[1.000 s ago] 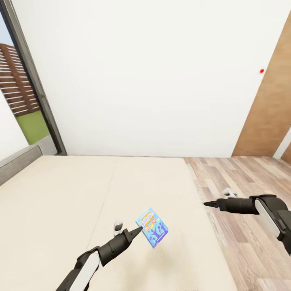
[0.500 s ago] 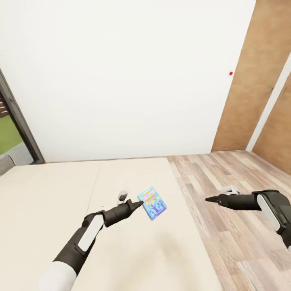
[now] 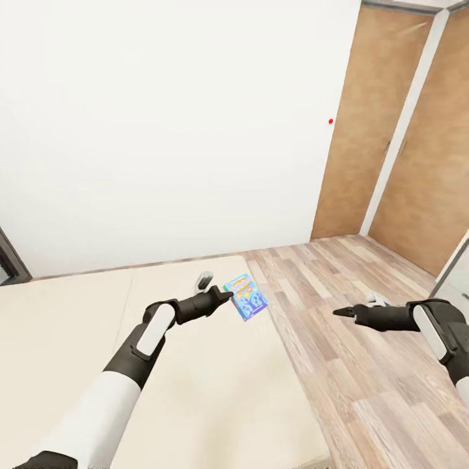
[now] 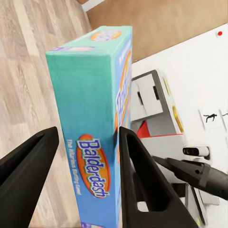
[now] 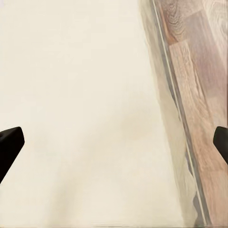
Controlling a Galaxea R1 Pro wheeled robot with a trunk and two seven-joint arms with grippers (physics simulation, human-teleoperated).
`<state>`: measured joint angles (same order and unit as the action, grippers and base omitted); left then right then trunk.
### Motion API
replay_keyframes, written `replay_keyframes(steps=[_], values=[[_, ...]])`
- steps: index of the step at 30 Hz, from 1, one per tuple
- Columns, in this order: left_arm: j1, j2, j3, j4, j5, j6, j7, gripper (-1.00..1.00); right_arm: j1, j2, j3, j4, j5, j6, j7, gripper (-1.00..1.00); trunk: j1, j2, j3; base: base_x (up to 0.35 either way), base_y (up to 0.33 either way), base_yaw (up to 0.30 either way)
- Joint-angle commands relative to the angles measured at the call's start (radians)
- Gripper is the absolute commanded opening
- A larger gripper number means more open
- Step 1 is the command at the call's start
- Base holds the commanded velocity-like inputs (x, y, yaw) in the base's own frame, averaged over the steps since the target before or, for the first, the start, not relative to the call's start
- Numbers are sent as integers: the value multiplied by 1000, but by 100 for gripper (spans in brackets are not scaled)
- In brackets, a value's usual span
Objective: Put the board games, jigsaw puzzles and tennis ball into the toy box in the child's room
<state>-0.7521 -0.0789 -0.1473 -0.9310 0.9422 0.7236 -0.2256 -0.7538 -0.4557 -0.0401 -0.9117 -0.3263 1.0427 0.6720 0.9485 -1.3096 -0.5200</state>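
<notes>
Gripping blue board game (image 3: 245, 297) by narrow edge in left end effector (image 3: 223, 296), lifted clear above bed (image 3: 78, 326) near its floor-side edge, presumably for carrying to toy box. Right end effector (image 3: 339, 312) spread wide, empty, over floor (image 3: 365, 391).

We see our left gripper (image 3: 225, 296) pinching a blue game box (image 3: 245, 297) over the bed (image 3: 195, 371), wood floor (image 3: 365, 365) at 4 o'clock under our right gripper (image 3: 341, 312), brown doors (image 3: 397, 137) at 2 o'clock.
</notes>
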Motion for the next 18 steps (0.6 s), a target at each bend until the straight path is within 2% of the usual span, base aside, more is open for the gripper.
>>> replay_keyframes(steps=[1, 7, 18], values=[[-2, -1, 7, 2, 6, 7, 3, -100, 0, 3, -1, 0, 7, 5, 7, 100, -4, 7, 2, 0, 0, -283], [-5, -2, 36, 8, 9, 19, 24, -100, 7, 12, -1, -15, 6, 5, 9, 100, -27, 49, 21, 0, 0, -283], [-3, -2, 59, 7, 10, 55, 33, -100, 35, 15, -1, -98, 5, 5, 12, 100, -69, 126, 55, 0, 0, -283]])
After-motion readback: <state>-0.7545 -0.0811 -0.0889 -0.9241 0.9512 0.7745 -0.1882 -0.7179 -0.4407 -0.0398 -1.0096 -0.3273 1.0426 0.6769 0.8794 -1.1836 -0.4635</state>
